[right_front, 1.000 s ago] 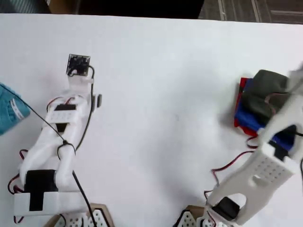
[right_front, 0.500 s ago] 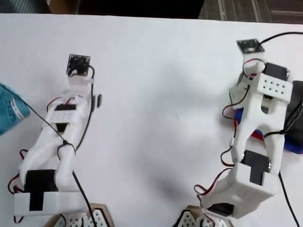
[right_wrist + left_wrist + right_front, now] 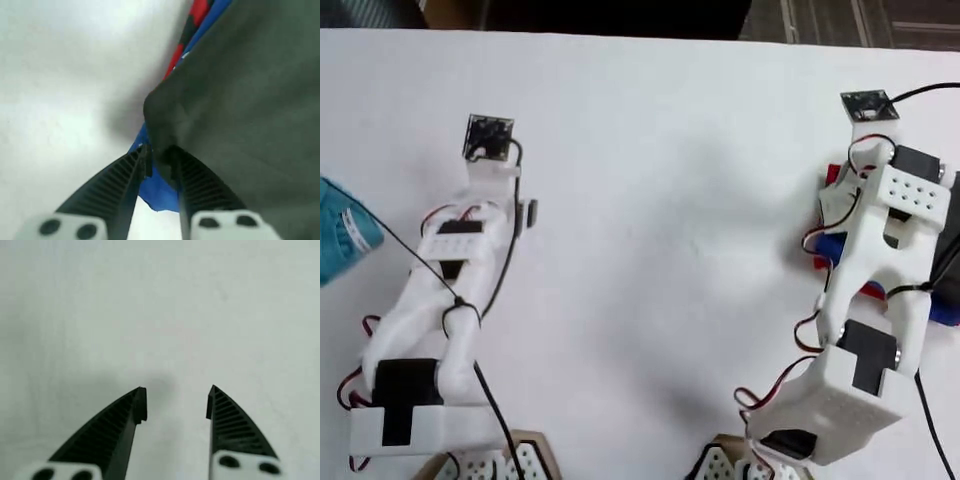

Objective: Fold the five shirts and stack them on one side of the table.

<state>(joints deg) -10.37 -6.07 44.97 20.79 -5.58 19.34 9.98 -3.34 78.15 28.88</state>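
Pinching dark grey shirt (image 3: 240, 100) corner, right pincer (image 3: 159, 157) clamps cloth atop stack (image 3: 155, 192). Fabric likely soft, limp, light: grip doubled edge. Left pincer (image 3: 177, 392) open above desk (image 3: 150, 300).

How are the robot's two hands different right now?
The left hand is open with nothing between its fingers; the right hand is shut on the edge of the grey shirt. The left hand hangs over bare table; the right hand is at the shirt pile. Both have black ribbed fingers.
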